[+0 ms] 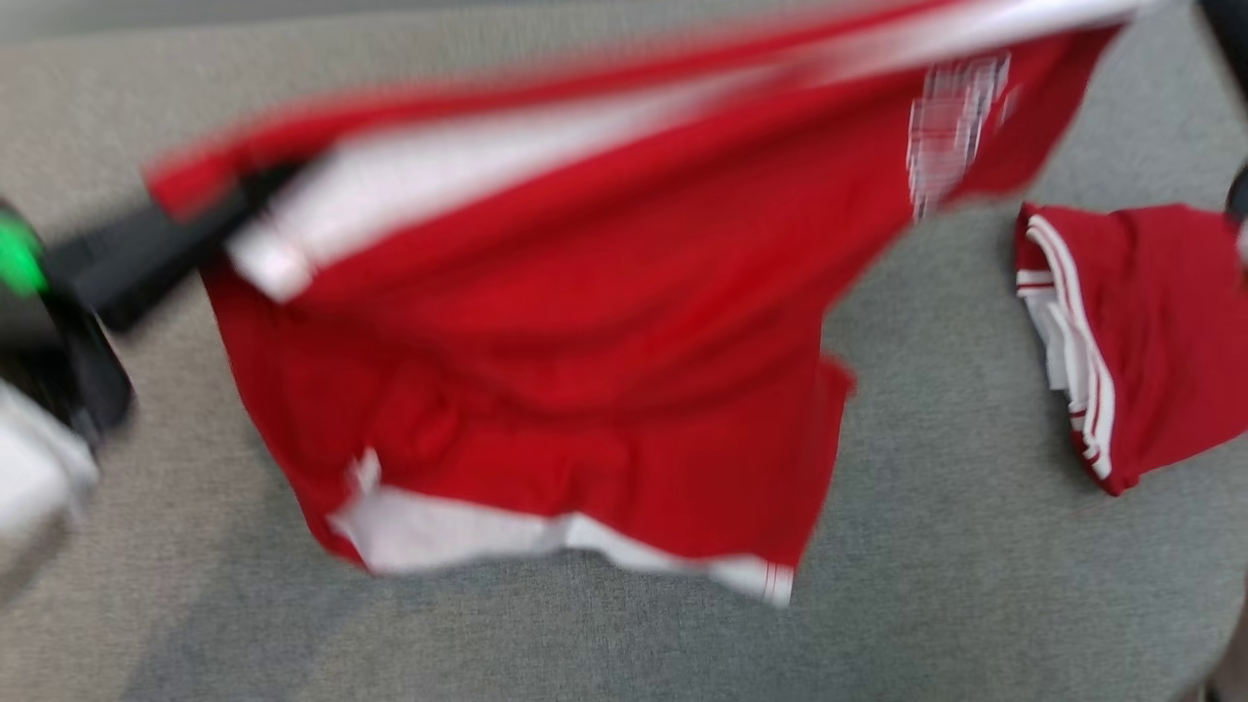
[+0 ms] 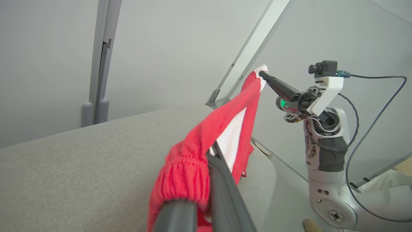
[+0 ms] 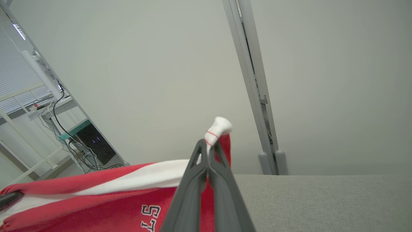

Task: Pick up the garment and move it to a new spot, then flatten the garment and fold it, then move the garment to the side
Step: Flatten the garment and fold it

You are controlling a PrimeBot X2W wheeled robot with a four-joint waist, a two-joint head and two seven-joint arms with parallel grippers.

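Observation:
The garment (image 1: pixel 585 292), red shorts with white side stripes and white lettering, hangs stretched in the air above the grey table (image 1: pixel 975 585). My left gripper (image 1: pixel 263 185) is shut on its elastic waistband end at the left; the left wrist view shows that gripper (image 2: pixel 210 151) pinching the gathered red cloth (image 2: pixel 190 167). My right gripper (image 3: pixel 207 145) is shut on the white-edged corner at the other end, with the cloth (image 3: pixel 96 206) sagging below it. From the left wrist view, the right gripper (image 2: pixel 262 74) holds its corner high. The head view is blurred.
A second red garment with white stripes (image 1: pixel 1150 331) lies folded on the table at the right. A grey metal post (image 3: pixel 254 80) stands behind the table against a pale wall. A desk with cables and a computer (image 3: pixel 90 145) stands off to one side.

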